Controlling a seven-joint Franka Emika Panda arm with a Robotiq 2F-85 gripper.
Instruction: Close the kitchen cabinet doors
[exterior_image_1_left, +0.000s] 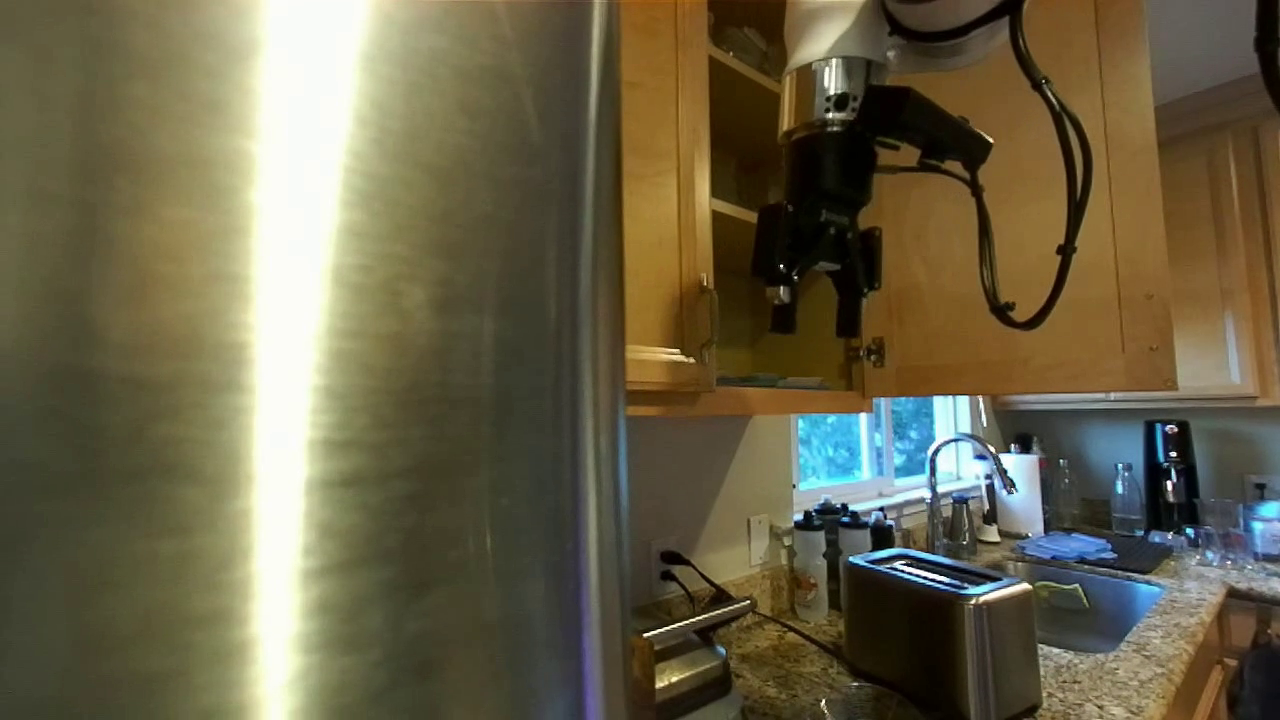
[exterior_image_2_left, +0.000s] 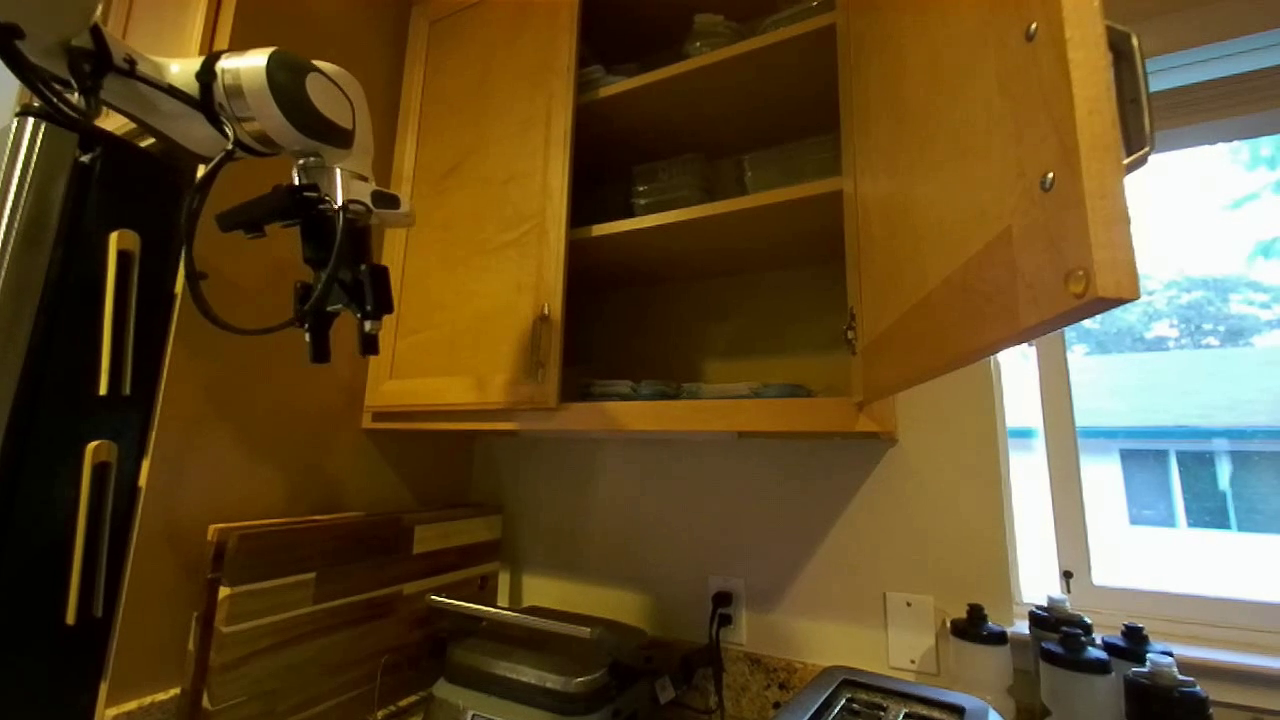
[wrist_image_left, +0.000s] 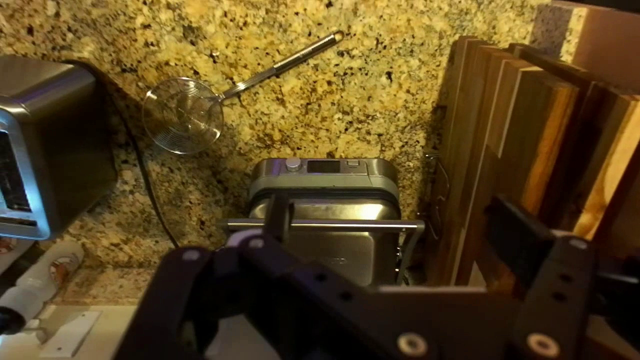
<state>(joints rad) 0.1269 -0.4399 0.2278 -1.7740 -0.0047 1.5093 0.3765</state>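
On the left stands the fridge, a broad face of brushed steel with a bright streak. Near it the white arm hangs down, jaws spread wide. The left cabinet door, flat honey-coloured wood with a slim handle, looks shut; the right cabinet door is swung far out, baring the shelves. Its free edge juts in front of the window, with open air between it and the jaws. Lower down, on the speckled stone bench, come wooden boards, a steel-lidded press, a toaster and capped bottles.
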